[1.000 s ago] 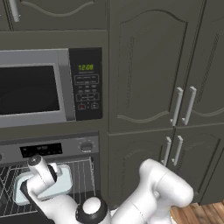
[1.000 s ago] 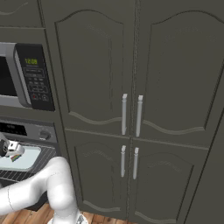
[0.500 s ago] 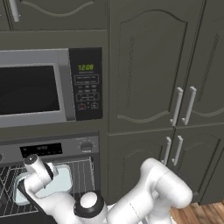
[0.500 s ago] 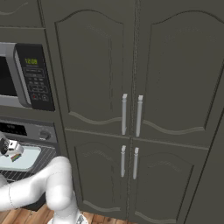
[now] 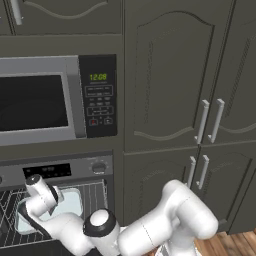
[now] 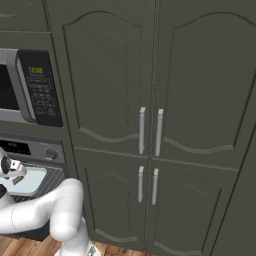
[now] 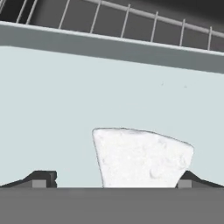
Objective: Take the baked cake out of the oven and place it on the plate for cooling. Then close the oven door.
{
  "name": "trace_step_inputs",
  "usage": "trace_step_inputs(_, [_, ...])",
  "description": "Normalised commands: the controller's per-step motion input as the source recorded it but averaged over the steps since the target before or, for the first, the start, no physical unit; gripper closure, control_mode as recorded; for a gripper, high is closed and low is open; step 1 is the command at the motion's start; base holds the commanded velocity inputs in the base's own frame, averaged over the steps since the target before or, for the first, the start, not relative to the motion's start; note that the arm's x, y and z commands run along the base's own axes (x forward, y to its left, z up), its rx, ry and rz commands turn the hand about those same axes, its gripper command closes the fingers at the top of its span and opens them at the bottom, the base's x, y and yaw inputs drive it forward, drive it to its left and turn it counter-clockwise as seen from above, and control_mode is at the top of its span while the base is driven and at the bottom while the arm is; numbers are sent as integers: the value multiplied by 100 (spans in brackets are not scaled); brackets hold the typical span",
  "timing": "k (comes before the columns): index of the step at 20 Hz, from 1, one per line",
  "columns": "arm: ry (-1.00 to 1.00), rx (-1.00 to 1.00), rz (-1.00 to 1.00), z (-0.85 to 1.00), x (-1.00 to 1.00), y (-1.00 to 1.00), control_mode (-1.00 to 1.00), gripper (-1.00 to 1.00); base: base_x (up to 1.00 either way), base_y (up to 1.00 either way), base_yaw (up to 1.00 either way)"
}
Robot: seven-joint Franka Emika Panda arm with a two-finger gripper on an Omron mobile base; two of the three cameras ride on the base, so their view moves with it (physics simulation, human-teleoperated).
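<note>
Dark grey cabinets surround built-in dark oven (image 5: 60, 172). Flat pale whitish-blue tray, holding small white-topped cake wedge, lies on wire rack (image 5: 95, 195) inside, long axis running side to side. White arm's two-finger gripper (image 7: 113, 181) hangs just above cake, fingers spread wide, grasping nothing.

The arm hides part of the baked cake (image 5: 75, 201).

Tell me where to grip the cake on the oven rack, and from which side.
Grip the cake wedge by its sides, coming from above. It lies flat in the tray on the rack, and is narrow enough for the jaws to straddle. The gripper is open, right over the cake.
</note>
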Motion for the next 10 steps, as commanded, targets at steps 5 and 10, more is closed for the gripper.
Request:
trace_step_inputs(5, [0,0,0,-22,-15,-2,-100,-100,0,0,0])
trace_step_inputs(10, [1,-1,0,-33,-9,-1,-100,100,0,0,0])
